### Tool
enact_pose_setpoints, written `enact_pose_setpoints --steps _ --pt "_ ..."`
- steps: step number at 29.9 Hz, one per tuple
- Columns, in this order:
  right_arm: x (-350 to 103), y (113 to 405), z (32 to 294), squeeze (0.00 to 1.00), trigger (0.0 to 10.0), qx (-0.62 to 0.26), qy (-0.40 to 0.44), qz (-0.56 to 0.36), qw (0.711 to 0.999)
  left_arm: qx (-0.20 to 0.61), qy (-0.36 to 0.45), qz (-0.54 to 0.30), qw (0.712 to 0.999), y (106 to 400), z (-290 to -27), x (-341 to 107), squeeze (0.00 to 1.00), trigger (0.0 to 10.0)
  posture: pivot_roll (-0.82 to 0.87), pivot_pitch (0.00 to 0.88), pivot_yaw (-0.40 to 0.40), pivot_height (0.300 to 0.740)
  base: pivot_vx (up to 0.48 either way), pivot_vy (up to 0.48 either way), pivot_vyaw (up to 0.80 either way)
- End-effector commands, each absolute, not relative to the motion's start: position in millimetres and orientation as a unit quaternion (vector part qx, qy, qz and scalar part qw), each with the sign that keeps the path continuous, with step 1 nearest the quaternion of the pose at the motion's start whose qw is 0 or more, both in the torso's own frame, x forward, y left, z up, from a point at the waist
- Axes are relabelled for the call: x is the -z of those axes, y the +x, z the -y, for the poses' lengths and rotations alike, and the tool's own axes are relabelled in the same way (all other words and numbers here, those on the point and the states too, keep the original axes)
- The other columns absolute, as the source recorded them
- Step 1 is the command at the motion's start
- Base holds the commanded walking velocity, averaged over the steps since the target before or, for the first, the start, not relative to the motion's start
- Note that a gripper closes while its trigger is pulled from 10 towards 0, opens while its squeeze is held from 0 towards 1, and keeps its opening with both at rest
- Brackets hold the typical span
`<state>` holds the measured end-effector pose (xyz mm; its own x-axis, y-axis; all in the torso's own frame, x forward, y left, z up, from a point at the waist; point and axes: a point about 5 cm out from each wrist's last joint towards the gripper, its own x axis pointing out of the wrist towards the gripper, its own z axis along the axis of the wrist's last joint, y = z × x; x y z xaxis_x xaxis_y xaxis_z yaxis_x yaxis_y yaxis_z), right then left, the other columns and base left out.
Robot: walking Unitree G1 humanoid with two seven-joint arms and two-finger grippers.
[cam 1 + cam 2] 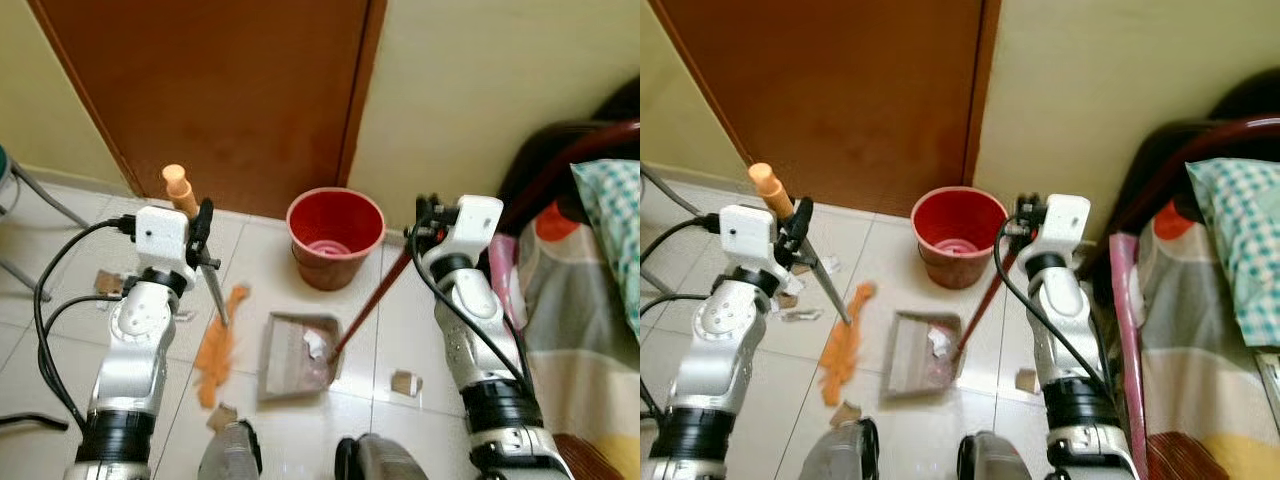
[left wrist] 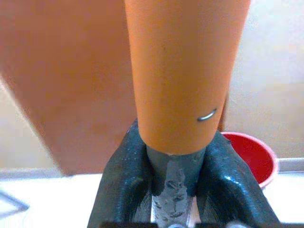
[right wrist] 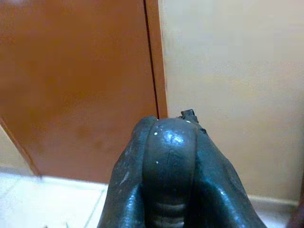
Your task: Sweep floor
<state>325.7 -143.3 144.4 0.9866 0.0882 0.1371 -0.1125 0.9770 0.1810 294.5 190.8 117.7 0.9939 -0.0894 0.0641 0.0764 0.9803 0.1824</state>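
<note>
While the left gripper [image 1: 203, 235] is clamping the broom [image 1: 214, 345] just below its orange grip, the right gripper [image 1: 428, 232] is closing on the dustpan [image 1: 290, 355] handle; the dustpan is sitting on the tiled floor [image 1: 380, 330] before a red bucket [image 1: 335, 237].

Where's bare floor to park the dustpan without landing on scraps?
Bare tile lies between the dustpan and the right arm, short of the cardboard scrap, and ahead-left between the door and the left claw. Crowded: left of the dustpan, where the broom head and scraps lie, and by the red bucket.
</note>
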Motion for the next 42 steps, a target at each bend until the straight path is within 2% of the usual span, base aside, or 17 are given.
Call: enact_pose_setpoints --steps 1,8,17,27,30,31,34,40,42 --pt "-159 327 140 0.0 10.0 -0.064 0.105 0.081 0.989 0.0 0.122 0.007 0.993 289 -206 -107 0.0 10.0 -0.01 0.093 -0.035 0.74 0.0 0.0 0.0" --pt "-208 338 132 0.0 10.0 -0.081 0.151 0.11 0.979 -0.038 0.113 0.007 0.993 287 -207 -103 0.0 10.0 -0.01 0.089 -0.046 0.74 0.0 0.0 0.0" --pt "-264 350 125 0.0 10.0 -0.109 0.176 0.169 0.964 -0.029 0.103 0.002 0.994 285 -194 -98 0.0 10.0 -0.01 0.09 -0.049 0.74 0.0 0.0 0.0" --pt "-344 353 132 0.0 10.0 -0.133 0.157 0.308 0.929 -0.019 0.094 0.001 0.995 286 -185 -96 0.0 10.0 -0.02 0.093 -0.05 0.74 0.0 0.0 0.0" --pt "-357 352 133 0.0 10.0 -0.133 0.107 0.342 0.924 -0.017 0.092 0.001 0.996 286 -184 -96 0.0 10.0 -0.02 0.095 -0.051 0.74 0.0 0.0 0.0" --pt "-364 349 132 0.0 10.0 -0.133 0.055 0.364 0.92 -0.015 0.092 0.001 0.996 286 -183 -96 0.0 10.0 -0.02 0.096 -0.053 0.74 0.0 0.0 0.0" --pt "-366 345 125 0.0 10.0 -0.147 -0.005 0.386 0.911 -0.014 0.091 0.001 0.996 286 -182 -96 0.0 10.0 -0.02 0.098 -0.054 0.74 0.0 0.0 0.0" --pt "-345 342 106 0.0 10.0 -0.164 -0.097 0.397 0.898 -0.012 0.088 0.0 0.996 287 -180 -95 0.0 10.0 -0.02 0.099 -0.056 0.74 0.0 0.0 0.0" --pt "-329 338 96 0.0 10.0 -0.177 -0.165 0.406 0.881 -0.011 0.087 -0.001 0.996 287 -179 -95 0.0 10.0 -0.02 0.1 -0.057 0.74 0.0 0.0 0.0"
